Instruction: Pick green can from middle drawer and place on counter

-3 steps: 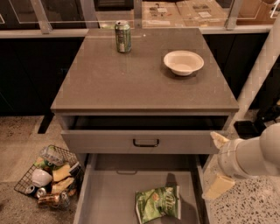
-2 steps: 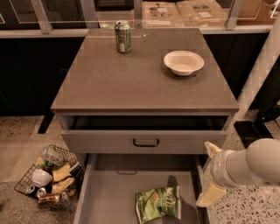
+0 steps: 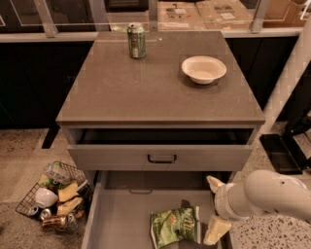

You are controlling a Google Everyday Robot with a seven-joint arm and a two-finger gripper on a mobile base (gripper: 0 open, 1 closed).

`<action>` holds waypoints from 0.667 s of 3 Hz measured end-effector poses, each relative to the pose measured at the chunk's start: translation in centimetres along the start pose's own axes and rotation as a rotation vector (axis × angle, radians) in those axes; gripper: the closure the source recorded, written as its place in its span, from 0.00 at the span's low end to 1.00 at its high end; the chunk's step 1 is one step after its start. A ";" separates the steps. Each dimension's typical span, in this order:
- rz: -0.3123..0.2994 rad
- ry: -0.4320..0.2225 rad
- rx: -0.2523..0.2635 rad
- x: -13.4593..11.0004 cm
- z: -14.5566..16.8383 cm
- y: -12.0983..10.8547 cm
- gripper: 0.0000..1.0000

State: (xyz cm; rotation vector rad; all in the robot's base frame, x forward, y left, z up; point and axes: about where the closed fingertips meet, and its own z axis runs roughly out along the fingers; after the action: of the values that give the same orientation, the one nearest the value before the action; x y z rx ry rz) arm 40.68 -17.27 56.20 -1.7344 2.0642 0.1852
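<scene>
Gripper (image 3: pixel 215 206) is seen spread wide and empty at the right edge of the drawer (image 3: pixel 121 219), just beside the green bag (image 3: pixel 176 224), which is laid flat on its floor.

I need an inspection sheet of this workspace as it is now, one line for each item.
Surface: counter holds a drink can and a white bowl.
Job's things: green bag lies flat in the open middle drawer, not gripped.
Clutter: wire basket of rubbish on the floor, left.
Grippers: gripper open, at the drawer's right side, close beside the green bag.
Cables: nothing seen.
Surroundings: upper drawer slightly open; cardboard boxes behind.
</scene>
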 end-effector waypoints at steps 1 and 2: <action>-0.027 -0.013 -0.050 -0.9 3.9 1.3 0.00; -0.026 -0.013 -0.054 -0.9 4.2 1.3 0.00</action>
State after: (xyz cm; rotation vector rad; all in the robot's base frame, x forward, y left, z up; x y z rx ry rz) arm 40.55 -14.65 52.57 -1.7858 2.0436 0.2457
